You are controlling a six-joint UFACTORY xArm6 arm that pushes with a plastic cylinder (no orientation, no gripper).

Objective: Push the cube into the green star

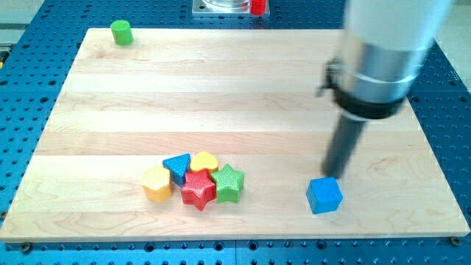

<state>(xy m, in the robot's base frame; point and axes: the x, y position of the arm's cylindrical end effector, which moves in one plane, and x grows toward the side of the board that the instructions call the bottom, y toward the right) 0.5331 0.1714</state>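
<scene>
Wooden board: blue cube at lower right, well apart from green star in the cluster; my tip, a fingerless rod, touches the cube's top-right, so approach phase, next push leftward.

Wooden board (blue pegboard beneath).

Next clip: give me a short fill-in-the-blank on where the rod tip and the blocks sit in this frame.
1. My tip stands just above the ___ cube in the view.
2. The green star lies to the view's ___ of that cube.
3. The red star touches the green star on its ___ side in the view.
4. The green cylinder sits near the board's top-___ corner.

Missing words: blue; left; left; left
</scene>
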